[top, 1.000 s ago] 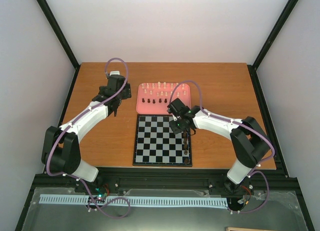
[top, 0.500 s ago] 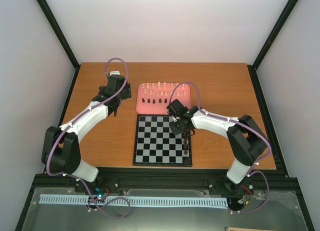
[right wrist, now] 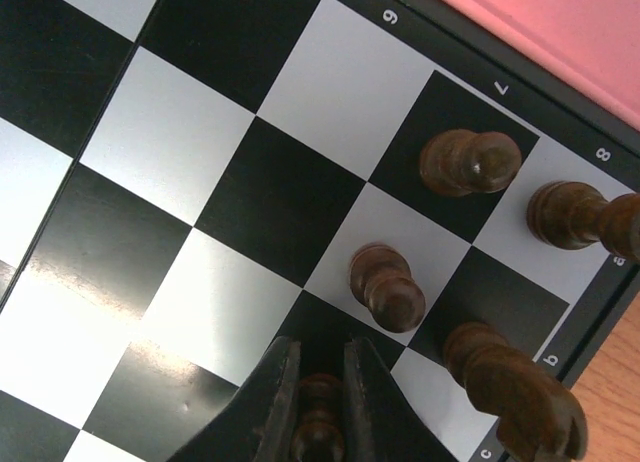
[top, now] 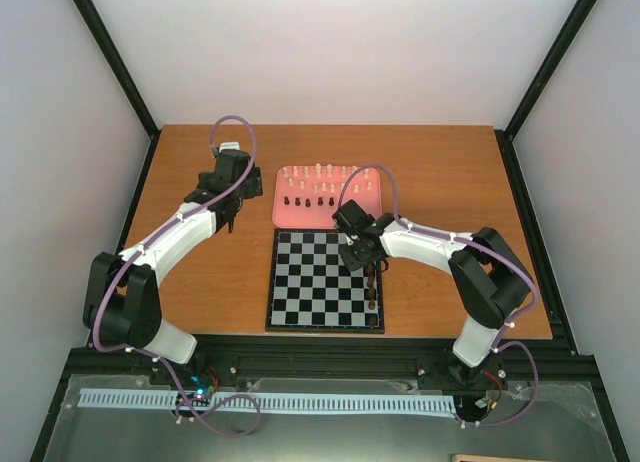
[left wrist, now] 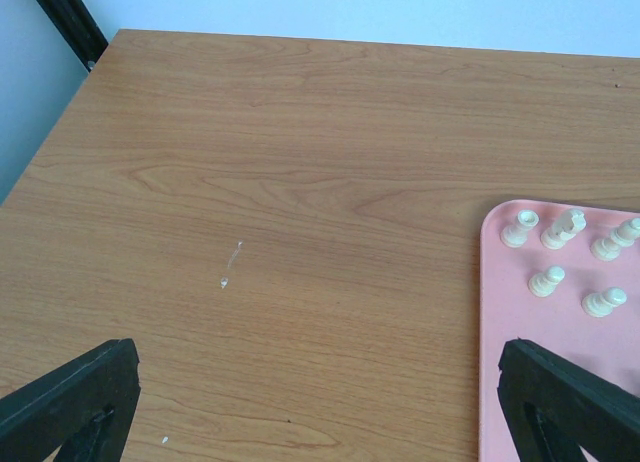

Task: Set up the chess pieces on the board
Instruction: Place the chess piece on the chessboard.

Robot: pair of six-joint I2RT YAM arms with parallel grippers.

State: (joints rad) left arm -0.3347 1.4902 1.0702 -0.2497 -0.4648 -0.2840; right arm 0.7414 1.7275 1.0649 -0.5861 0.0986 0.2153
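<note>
In the right wrist view my right gripper [right wrist: 320, 382] is shut on a dark brown chess piece [right wrist: 318, 422], low over a black square of the board [right wrist: 170, 132]. I cannot tell whether the piece touches it. Several dark pieces stand close by near the board's edge, among them one [right wrist: 388, 287] just ahead of the fingertips. From above, the right gripper [top: 358, 259] hangs over the board's [top: 310, 282] right side. My left gripper [top: 230, 220] is open over bare wood, left of the pink tray [top: 290, 214], which holds cream pieces [top: 320, 170] and dark pieces [top: 305, 200].
The left wrist view shows both open fingers [left wrist: 70, 402], wooden tabletop between them, and the pink tray [left wrist: 520, 362] with cream pieces [left wrist: 547, 280] at the right. Black frame rails border the table [top: 200, 172]. A row of dark pieces [top: 373, 287] lines the board's right edge.
My right gripper has stayed almost in place over the board with the dark piece still in it. The left arm has not moved.
</note>
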